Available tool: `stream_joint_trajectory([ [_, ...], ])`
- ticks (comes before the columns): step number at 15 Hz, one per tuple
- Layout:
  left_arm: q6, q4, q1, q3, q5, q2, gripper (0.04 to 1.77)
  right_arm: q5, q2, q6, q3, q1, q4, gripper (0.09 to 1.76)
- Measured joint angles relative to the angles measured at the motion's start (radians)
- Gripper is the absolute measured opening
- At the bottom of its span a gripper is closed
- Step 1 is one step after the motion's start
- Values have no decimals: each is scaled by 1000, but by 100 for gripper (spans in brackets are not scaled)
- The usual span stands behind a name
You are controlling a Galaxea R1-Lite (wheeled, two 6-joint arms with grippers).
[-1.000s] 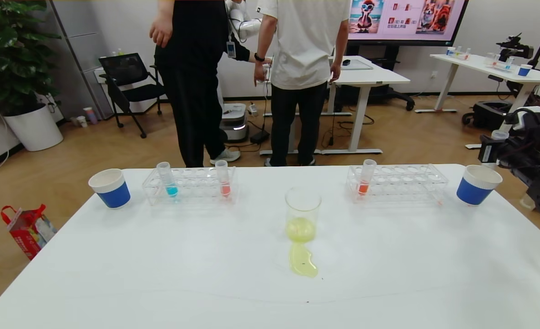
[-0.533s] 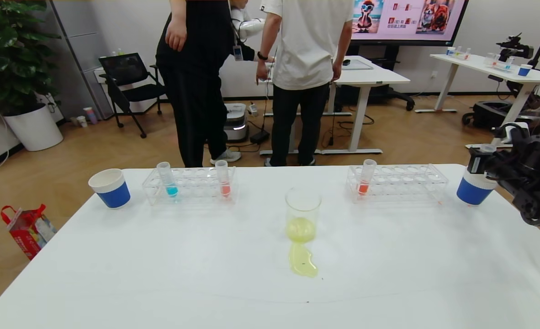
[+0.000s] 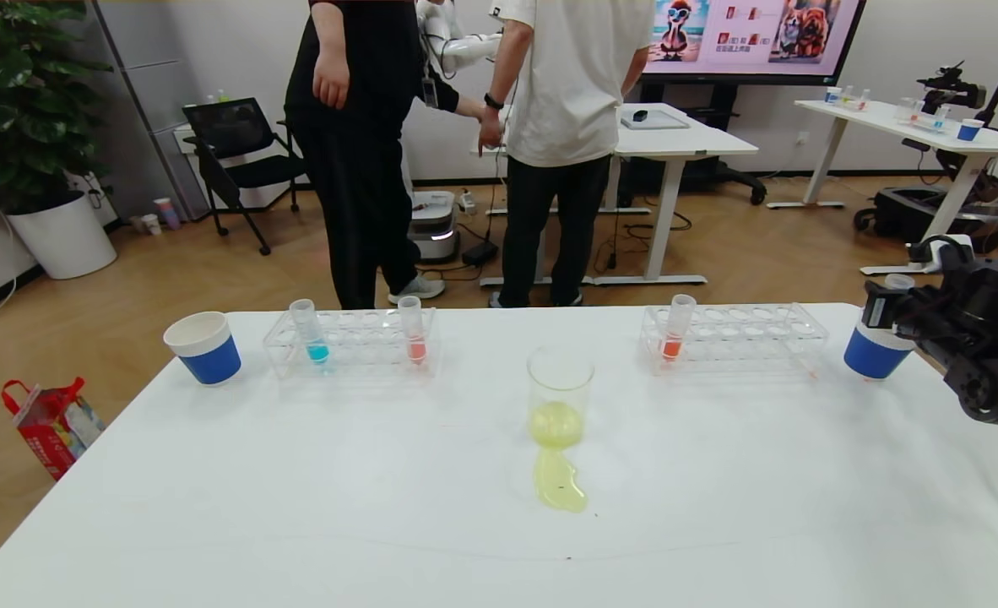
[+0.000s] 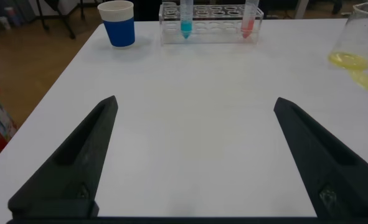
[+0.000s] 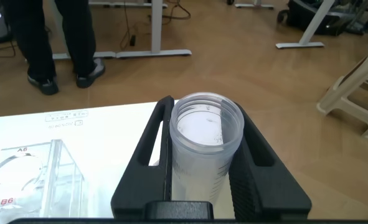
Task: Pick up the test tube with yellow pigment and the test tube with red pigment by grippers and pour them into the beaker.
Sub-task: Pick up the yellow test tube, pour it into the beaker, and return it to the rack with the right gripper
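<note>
A robotics lab or demo room set in an office was shown. Wood-pattern flooring (image 3: 212,262) was laid throughout, and white height-adjustable desks (image 3: 676,139) were placed at the 12 and 2 o'clock positions. A large wall display (image 3: 752,34) with cartoon pictures was mounted at 1 o'clock. A black office chair (image 3: 241,160) and a potted plant (image 3: 26,127) were kept at 10 o'clock. Two people (image 3: 465,143) were seen standing at 12 o'clock beside a white robot arm (image 3: 457,42) and a mobile robot base (image 3: 433,224). On the near white table (image 3: 296,490), clear tube racks (image 3: 351,342), paper cups (image 3: 203,346) and a beaker (image 3: 559,397) were laid out as for a chemistry exercise.
</note>
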Motion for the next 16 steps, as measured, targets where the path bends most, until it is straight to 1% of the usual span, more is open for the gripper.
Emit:
stream_joint_trajectory([
  [2, 0, 0, 0, 0, 0, 0, 175, 0, 1, 2, -3, 1, -5, 52],
  [5, 0, 0, 0, 0, 0, 0, 175, 3, 9, 13, 3, 0, -73, 52],
  [6, 1, 0, 0, 0, 0, 0, 175, 3, 11, 16, 8, 1, -75, 52],
  [7, 0, 0, 0, 0, 1, 0, 175, 3, 12, 18, 12, 2, -76, 56],
  [8, 0, 0, 0, 0, 0, 0, 175, 4, 13, 18, 14, 3, -77, 76],
  [10, 0, 0, 0, 0, 1, 0, 175, 7, 13, 21, 16, 1, -78, 145],
  [11, 0, 0, 0, 0, 0, 0, 175, 10, 13, 21, 17, 0, -78, 168],
  [12, 0, 0, 0, 0, 0, 0, 175, 10, 13, 21, 18, 0, -79, 174],
  [16, 0, 0, 0, 0, 0, 0, 175, 11, -4, 23, 21, 16, -79, 174],
])
